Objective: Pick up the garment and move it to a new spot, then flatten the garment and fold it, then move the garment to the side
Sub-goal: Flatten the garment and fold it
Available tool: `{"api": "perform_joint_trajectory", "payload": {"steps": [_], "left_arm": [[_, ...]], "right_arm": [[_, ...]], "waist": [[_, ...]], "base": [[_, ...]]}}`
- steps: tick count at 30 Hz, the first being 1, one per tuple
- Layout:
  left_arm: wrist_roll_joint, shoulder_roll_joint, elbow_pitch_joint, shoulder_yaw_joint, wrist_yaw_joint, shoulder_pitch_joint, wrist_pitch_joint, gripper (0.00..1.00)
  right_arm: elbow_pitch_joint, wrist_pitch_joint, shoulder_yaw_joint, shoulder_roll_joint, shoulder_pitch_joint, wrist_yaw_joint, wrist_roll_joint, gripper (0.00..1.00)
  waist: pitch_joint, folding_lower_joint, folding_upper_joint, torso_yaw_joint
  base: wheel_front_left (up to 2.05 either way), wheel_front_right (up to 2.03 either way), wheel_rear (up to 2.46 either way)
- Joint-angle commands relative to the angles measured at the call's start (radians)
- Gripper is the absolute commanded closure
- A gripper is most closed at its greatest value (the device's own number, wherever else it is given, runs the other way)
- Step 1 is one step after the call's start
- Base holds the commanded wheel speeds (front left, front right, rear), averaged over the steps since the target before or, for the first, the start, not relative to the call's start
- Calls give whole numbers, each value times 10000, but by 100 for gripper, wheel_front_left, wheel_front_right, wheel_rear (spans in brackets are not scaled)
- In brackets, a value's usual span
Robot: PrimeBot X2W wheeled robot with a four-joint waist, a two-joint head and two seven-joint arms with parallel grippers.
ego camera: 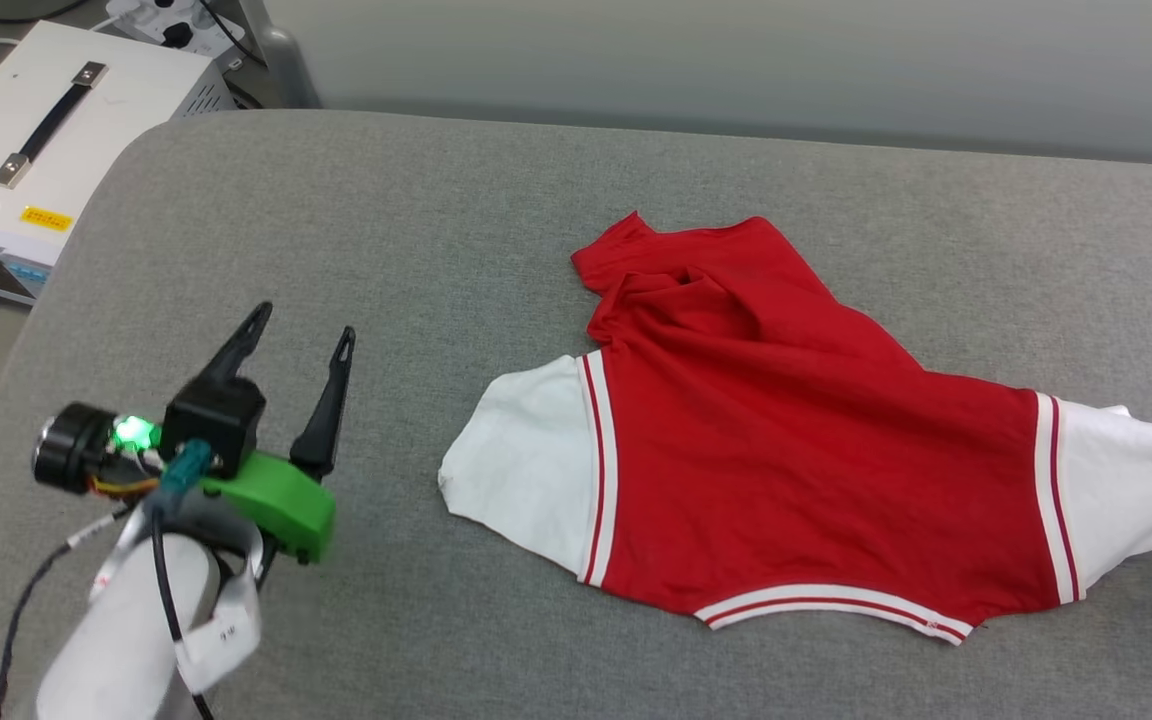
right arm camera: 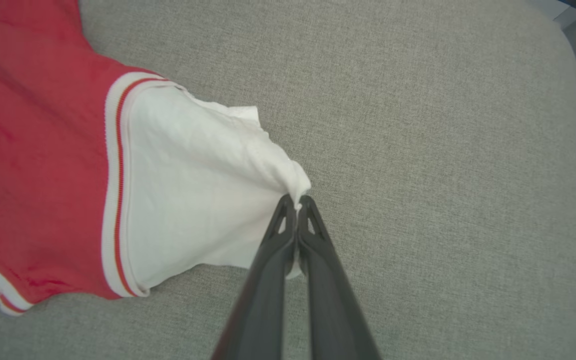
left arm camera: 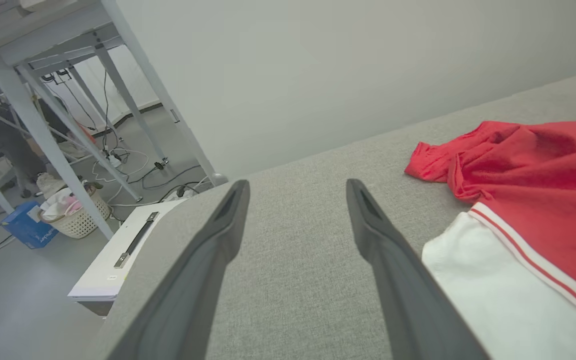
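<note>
The garment (ego camera: 776,420), a red jersey T-shirt with white sleeves and striped trim, lies crumpled on the grey cushion (ego camera: 436,200), back side up. My right gripper (right arm camera: 297,202) is shut on the edge of one white sleeve (right arm camera: 193,185), the cloth pinched between its fingertips. The sleeve is pulled to a point there. My left gripper (ego camera: 301,335) stands open over bare cushion, well left of the other white sleeve (ego camera: 526,460). In the left wrist view that gripper (left arm camera: 298,192) holds nothing, with the garment (left arm camera: 528,200) off to its right.
A white box with a black handle (ego camera: 46,130) stands beyond the cushion's far left corner. In the left wrist view, table legs (left arm camera: 43,135), cables, a basket (left arm camera: 75,217) and a blue box (left arm camera: 25,227) are on the floor. A pale wall runs behind the cushion.
</note>
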State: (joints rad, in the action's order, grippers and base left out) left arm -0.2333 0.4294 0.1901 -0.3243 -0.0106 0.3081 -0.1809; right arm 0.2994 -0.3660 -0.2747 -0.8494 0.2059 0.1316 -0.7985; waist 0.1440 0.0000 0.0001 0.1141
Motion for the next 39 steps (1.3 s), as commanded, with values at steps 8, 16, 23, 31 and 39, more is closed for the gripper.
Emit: {"api": "perform_joint_trajectory", "payload": {"steps": [8,16,23,31,39], "left_arm": [[-1565,844,488,-1708,-1184,2384,3937,0],[-5125,1918,10,-4401,-1197,4204,7876,0],[-6374,2042,694,-6249,-1199,4999,8822,0],[-6925,1728,1908,-7855,-1199,5342,8412,0],[-7236,1513,2679,-9180,-1200,5482,8130,100]], "right_arm": [[-128,124,107,247,-138,-9,32,100],[-279,85,27,451,103,-9,151,100],[-439,35,-214,591,650,-9,245,100],[-371,129,-593,687,1211,-9,306,100],[-188,274,-920,733,1456,-9,237,100]], "waist": [[219,0,-1,-172],[597,0,-1,-344],[1068,0,-1,-612],[1499,0,-1,-880],[1574,0,-1,-936]], "base": [[0,0,0],[0,0,0],[0,0,0],[0,0,0],[0,0,0]]}}
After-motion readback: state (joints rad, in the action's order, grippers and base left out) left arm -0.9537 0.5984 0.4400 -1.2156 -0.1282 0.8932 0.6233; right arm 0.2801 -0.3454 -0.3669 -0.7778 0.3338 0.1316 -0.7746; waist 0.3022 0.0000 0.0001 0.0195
